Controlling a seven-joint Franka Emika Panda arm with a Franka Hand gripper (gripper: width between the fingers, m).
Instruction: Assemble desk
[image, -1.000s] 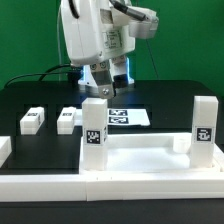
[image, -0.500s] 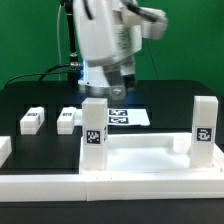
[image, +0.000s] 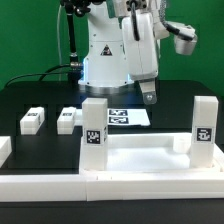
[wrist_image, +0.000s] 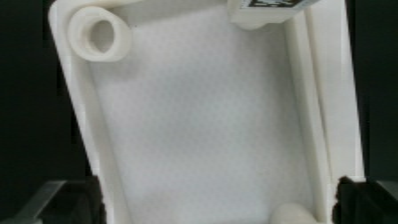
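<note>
White top (image: 140, 152): ext. view; lies at front, sockets up, prob. so legs go in from above.
Upright legs (image: 95, 125): two, standing at top's corners.
Loose legs (image: 32, 121): two, lying flat, ext. view's left.
Gripper (image: 148, 96): points down over top; arm (image: 105, 55) leans to ext. view's right.
Wrist view: jaws spread wide, empty; bare socket (wrist_image: 98, 35) below.

1 wide white plastic rectangular desk top with a raised rim (image: 145, 160). 4 white square plastic legs with black-and-white tags: 2 stand upright, 1 leg (image: 95, 125) and another leg (image: 204, 122); 2 lie on the black worktop (image: 40, 95) toward 9 o'clock in the exterior view, 1 leg (image: 32, 120) and its neighbour leg (image: 67, 119). 1 marker board (image: 128, 117). 1 round corner socket (wrist_image: 98, 35) in the wrist view. 1 white robot arm (image: 105, 55) with 2 jaws.
</note>
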